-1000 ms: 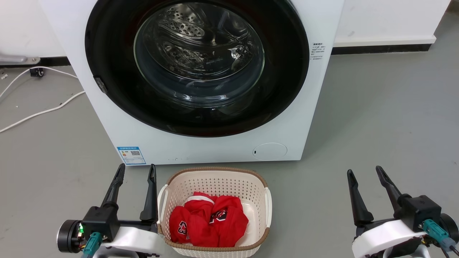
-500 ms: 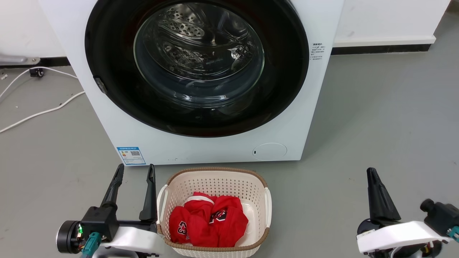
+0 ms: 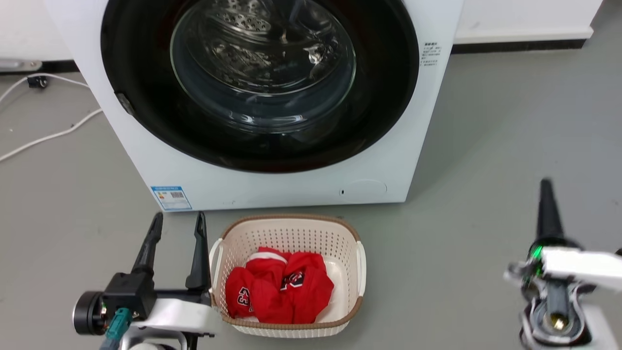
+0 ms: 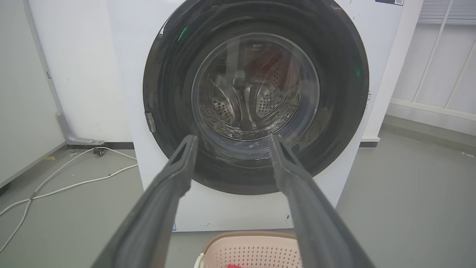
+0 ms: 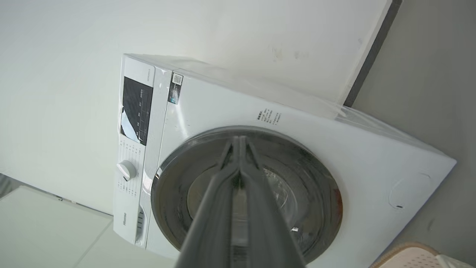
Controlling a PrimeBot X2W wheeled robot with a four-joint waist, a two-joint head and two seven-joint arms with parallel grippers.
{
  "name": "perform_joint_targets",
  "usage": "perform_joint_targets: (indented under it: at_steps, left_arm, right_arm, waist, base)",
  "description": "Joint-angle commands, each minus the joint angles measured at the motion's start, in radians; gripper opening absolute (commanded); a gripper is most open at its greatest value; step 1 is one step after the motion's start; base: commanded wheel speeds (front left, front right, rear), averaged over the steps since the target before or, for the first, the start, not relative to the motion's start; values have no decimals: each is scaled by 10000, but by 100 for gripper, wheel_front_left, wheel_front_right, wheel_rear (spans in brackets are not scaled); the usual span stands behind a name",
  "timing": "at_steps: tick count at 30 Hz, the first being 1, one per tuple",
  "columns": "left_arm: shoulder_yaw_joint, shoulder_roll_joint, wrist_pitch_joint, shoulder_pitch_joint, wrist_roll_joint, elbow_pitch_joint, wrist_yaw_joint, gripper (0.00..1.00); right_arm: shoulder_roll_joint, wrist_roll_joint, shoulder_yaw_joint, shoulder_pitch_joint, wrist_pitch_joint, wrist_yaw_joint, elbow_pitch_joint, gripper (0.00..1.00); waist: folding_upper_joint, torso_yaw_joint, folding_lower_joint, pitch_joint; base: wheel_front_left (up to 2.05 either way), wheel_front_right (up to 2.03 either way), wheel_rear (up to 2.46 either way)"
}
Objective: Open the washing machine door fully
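Basket (image 3: 286, 219) on the floor, just off the bottom front edge of the washer (image 3: 272, 187). Red clothes (image 3: 279, 291) with white trim are bunched inside, lower than the rim.

Door (image 3: 262, 73) is shut flush in the washer front. Perforated drum shows through the glass, latch (image 3: 124, 103) at the door's left edge. The basket is directly below the door, between the two arms.

Left gripper (image 3: 179, 218) is by the basket's left rim, fingers spread, aimed at the lower door, touching nothing. Right gripper (image 3: 545, 184) is well off to the basket's right over bare floor, fingers pressed together, holding nothing.

White cables (image 3: 43, 138) lie on the floor left of the washer. Label (image 3: 168, 197) at the front's lower left corner, round cap (image 3: 363, 188) lower right.

Head view cuts off the door top. The right gripper is blurred there, seen edge-on as one spike. Label text is unreadable.
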Motion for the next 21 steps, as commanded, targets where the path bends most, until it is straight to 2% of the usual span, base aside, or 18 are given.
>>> perform_joint_targets:
  at_steps: [1, 11, 16, 21]
  left_arm:
    - [10, 12, -25, -169, -23, -78, 14, 100]
    - [159, 14, -25, -1140, 61, -486, -27, 100]
    - [218, 11, -25, -1438, 93, -559, -65, 100]
    - [257, 11, -25, -1644, 144, -582, -141, 100]
  right_arm:
    - [10, -32, -98, -273, -5, 1, -5, 0]
    - [-956, 1321, -1260, -3742, 1373, 1, 898, 0]
    - [-1570, 1553, -1193, -5689, 2439, 2, 1800, 0]
    - [-2121, 1202, -666, -7808, 3744, 2, 3150, 0]
  waist:
    - [0, -39, 0, 247]
    - [0, -23, 0, 1836]
    - [0, 26, 0, 2275]
    - [0, 80, 0, 2534]
  base:
    - [0, 0, 0]
    - [0, 0, 0]
    - [0, 0, 0]
    - [0, 0, 0]
